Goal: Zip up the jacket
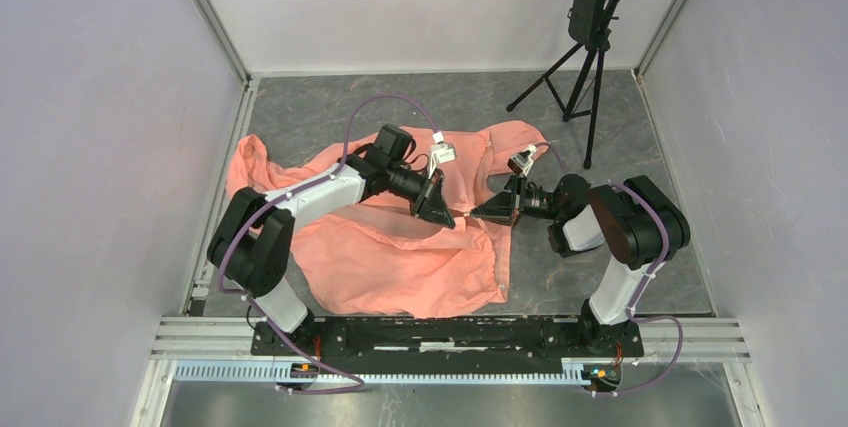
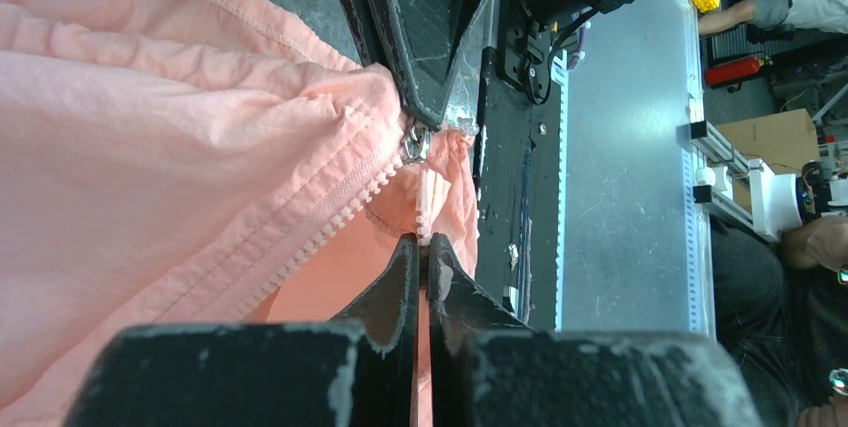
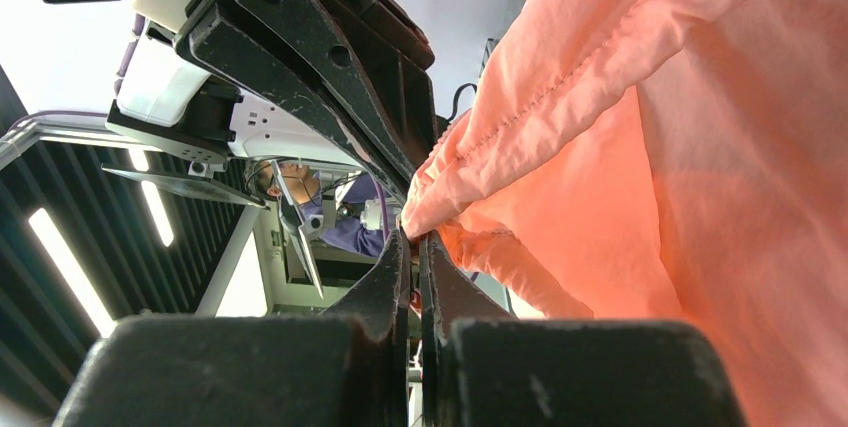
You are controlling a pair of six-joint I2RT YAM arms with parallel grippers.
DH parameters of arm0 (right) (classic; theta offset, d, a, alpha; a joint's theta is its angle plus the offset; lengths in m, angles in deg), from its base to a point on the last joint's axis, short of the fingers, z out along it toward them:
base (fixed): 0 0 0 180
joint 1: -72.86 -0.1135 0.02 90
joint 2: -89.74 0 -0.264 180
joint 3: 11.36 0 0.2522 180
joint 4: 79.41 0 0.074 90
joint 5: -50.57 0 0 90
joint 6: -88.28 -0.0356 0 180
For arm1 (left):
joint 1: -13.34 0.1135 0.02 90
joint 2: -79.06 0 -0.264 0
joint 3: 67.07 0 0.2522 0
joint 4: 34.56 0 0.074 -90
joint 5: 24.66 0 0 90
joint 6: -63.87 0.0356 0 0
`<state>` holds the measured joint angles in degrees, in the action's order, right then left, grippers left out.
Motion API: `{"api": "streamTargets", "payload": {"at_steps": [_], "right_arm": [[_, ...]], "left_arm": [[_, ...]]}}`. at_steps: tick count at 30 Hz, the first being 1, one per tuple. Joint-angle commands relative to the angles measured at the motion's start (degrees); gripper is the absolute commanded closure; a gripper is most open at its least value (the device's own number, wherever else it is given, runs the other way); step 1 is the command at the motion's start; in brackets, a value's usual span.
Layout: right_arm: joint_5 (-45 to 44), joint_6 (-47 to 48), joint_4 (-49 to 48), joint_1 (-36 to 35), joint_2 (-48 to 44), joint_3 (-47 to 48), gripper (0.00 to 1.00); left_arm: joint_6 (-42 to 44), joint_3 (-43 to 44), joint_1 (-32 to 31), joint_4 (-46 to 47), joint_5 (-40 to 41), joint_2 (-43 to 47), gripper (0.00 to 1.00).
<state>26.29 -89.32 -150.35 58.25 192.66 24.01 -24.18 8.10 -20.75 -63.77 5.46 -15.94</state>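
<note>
The salmon-pink jacket (image 1: 400,247) lies crumpled on the grey table, its hem toward the right. My left gripper (image 1: 443,212) and right gripper (image 1: 482,213) meet tip to tip at the jacket's front opening, lifting it slightly. In the left wrist view my left gripper (image 2: 425,240) is shut on the end of the pale zipper strip (image 2: 430,202), just below a small metal slider (image 2: 415,145); a second row of teeth (image 2: 340,212) runs off to the left. In the right wrist view my right gripper (image 3: 413,237) is shut on a gathered fold of the jacket (image 3: 700,197).
A black tripod stand (image 1: 590,67) rises at the back right of the table. White walls enclose the table on three sides. The arms' mounting rail (image 1: 450,332) runs along the near edge, close to the jacket's near side.
</note>
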Motion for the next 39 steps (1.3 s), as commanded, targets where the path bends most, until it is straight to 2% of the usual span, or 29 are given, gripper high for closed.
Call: {"api": "streamTargets", "payload": {"at_steps": [1,15,39], "right_arm": [[0.54,0.85,-27.27,0.05,-0.61,0.15,1.00],[0.75,1.18,-27.28,-0.11,-1.13,-0.24,1.00],[0.87,1.55,-26.95,-1.08,-0.61,-0.11,1.00]], "left_arm": [[3.36,-0.68,-0.66,-1.77,-0.13,2.85,0.98],[3.75,0.14,-0.46,-1.09,2.57,2.54,0.98],[2.71,-0.39,-0.38,1.65,1.78,3.75,0.98]]}}
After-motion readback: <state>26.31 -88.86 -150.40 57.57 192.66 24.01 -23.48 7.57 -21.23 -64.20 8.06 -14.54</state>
